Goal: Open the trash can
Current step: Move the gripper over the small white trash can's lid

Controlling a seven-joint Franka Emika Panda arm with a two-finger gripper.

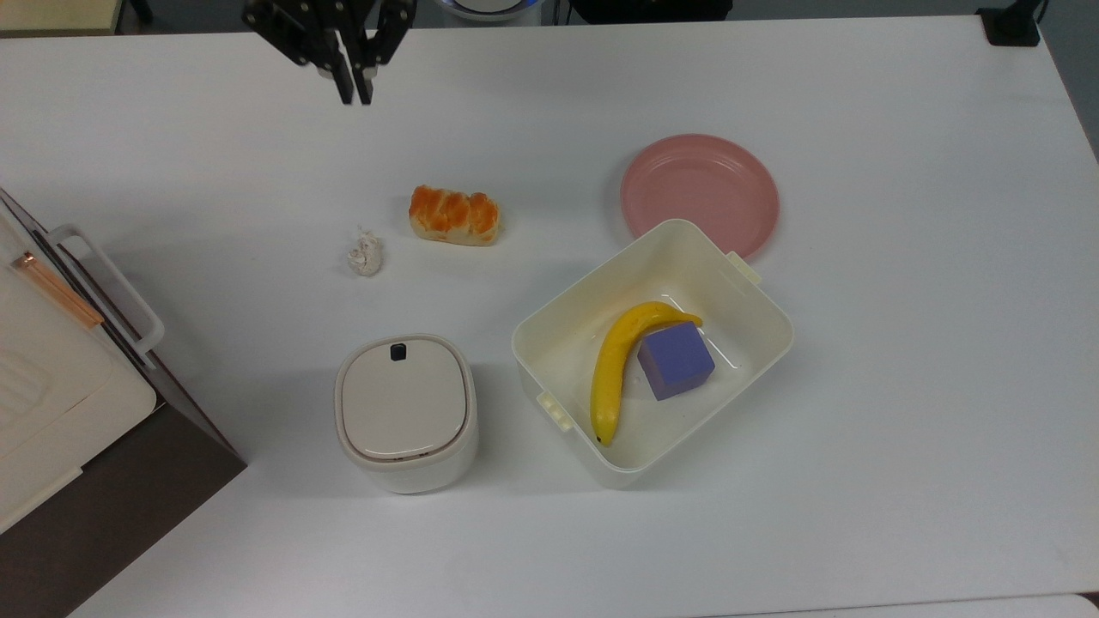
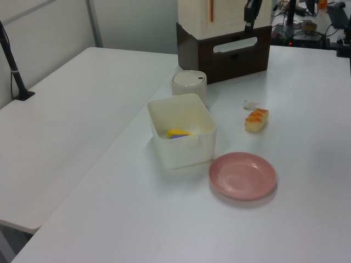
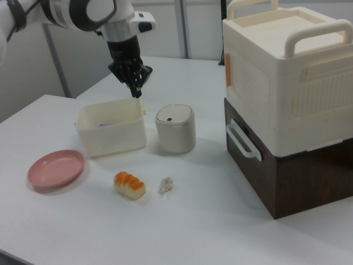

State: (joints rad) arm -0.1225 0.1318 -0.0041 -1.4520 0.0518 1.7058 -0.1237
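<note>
Trash can (image 1: 405,412) sat on the desk (image 1: 901,343), lid down, button (image 1: 398,351) on its top-view far edge. Lidless tub (image 1: 755,296) just beside it, on the top view's right. Gripper (image 1: 354,90) was closed, empty, well beyond the can.
</note>
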